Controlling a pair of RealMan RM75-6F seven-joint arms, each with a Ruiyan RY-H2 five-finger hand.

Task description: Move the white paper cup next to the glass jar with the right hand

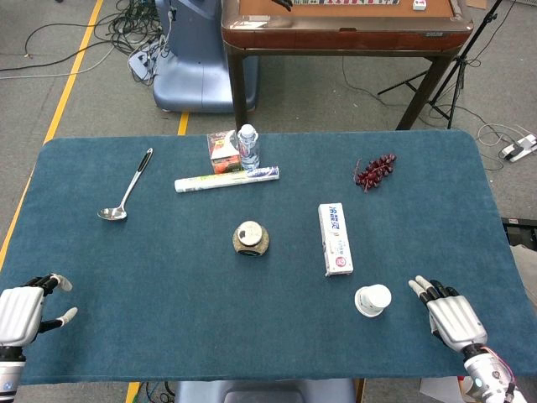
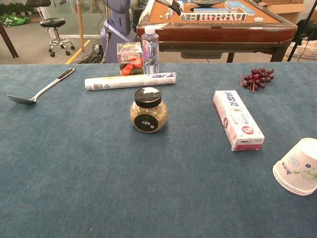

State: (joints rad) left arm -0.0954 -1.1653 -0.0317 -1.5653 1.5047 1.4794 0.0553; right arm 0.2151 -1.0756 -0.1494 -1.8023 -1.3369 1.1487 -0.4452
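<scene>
The white paper cup [image 1: 372,300] [image 2: 297,167] stands upside down on the blue table, near the front right, its mouth facing down. The glass jar [image 1: 250,238] [image 2: 147,110] with a black lid stands upright near the table's middle, far to the cup's left. My right hand [image 1: 450,319] is to the right of the cup, apart from it, fingers spread and holding nothing; the chest view does not show it. My left hand [image 1: 23,311] hovers at the front left edge with nothing in it, its fingers partly curled.
A long toothpaste box [image 1: 335,238] [image 2: 237,119] lies between cup and jar. Grapes [image 1: 373,170], a rolled tube [image 1: 226,179], a water bottle [image 1: 247,147], a small red box [image 1: 222,151] and a ladle [image 1: 126,188] lie farther back. A brown table [image 1: 344,25] stands behind.
</scene>
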